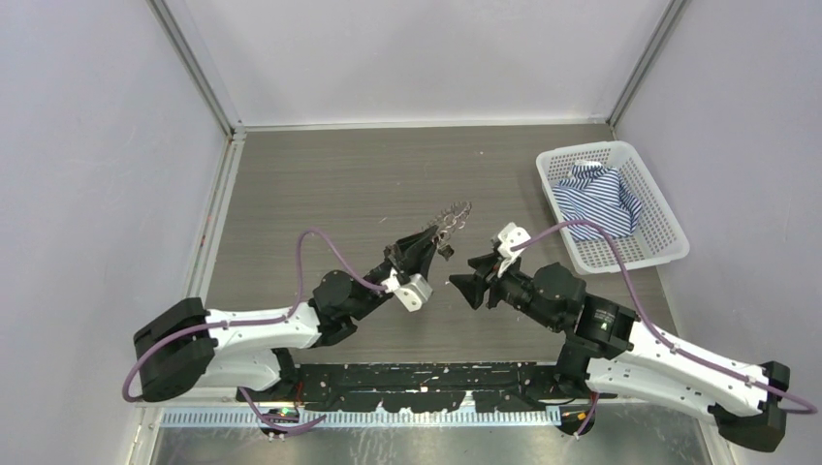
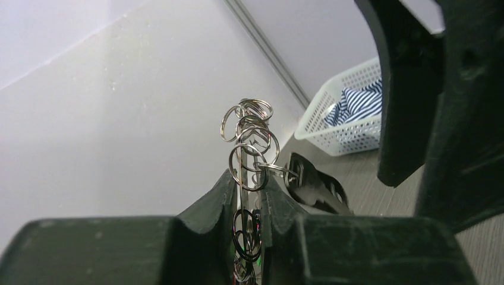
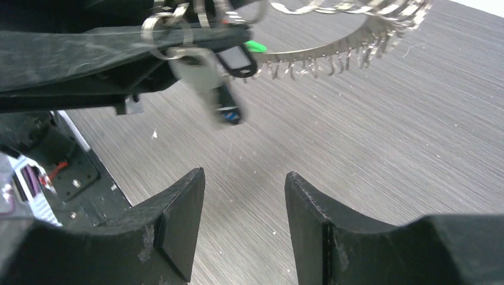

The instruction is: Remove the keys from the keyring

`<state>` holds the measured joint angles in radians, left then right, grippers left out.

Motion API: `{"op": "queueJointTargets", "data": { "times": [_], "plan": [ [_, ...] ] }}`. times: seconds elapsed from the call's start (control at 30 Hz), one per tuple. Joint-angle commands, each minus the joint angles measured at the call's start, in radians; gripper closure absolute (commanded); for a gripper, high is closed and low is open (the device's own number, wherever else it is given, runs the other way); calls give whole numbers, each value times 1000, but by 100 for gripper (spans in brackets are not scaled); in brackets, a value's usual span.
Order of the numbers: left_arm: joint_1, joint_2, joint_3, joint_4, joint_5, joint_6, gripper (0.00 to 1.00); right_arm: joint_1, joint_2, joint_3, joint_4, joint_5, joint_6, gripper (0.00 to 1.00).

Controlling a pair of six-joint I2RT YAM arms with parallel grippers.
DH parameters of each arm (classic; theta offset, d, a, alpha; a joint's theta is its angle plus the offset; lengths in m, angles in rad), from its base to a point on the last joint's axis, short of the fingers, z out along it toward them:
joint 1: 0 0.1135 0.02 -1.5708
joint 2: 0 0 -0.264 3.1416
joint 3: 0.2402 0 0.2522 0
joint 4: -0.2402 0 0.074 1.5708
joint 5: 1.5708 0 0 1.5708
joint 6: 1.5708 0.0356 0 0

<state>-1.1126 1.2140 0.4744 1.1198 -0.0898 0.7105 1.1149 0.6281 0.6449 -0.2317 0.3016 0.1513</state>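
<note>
One keyring (image 1: 454, 215) in top view, held over tabletop (image 1: 320, 184) middle, well off edges; left gripper (image 1: 436, 238) pinches it clear of surface for access.
Left wrist: jaws clamp ring edge-on; dark key (image 2: 315, 187) dangles beside.
Right wrist: right gripper (image 3: 243, 202) spread wide, facing hanging keys (image 3: 229, 89), probably poised to pull one.

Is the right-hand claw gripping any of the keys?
No, the right gripper stands open with only bare table between its fingers; the keys hang clear of it.

Blurred keys (image 3: 223, 89) under keyring (image 3: 333, 56), fingers (image 3: 178, 225) apart
</note>
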Motion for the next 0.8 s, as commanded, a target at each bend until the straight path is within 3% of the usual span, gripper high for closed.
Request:
{"op": "queueJointTargets", "data": {
  "times": [0.0,0.1,0.33,0.6,0.77],
  "plan": [
    [-17,-90,58,-26,53,-3,100,-113,-60,-55,241,-259,90,43],
    [-23,-131,70,-82,82,-17,100,-169,-77,-66,335,-372,84,44],
    [-28,-171,96,-147,131,-58,100,-188,-50,4,362,-516,62,49],
    [-33,-168,106,-169,126,-35,100,-187,-85,85,191,-486,64,50],
    [-36,-163,110,-167,116,-23,100,-188,-5,212,86,-403,195,54]
  ]
}}
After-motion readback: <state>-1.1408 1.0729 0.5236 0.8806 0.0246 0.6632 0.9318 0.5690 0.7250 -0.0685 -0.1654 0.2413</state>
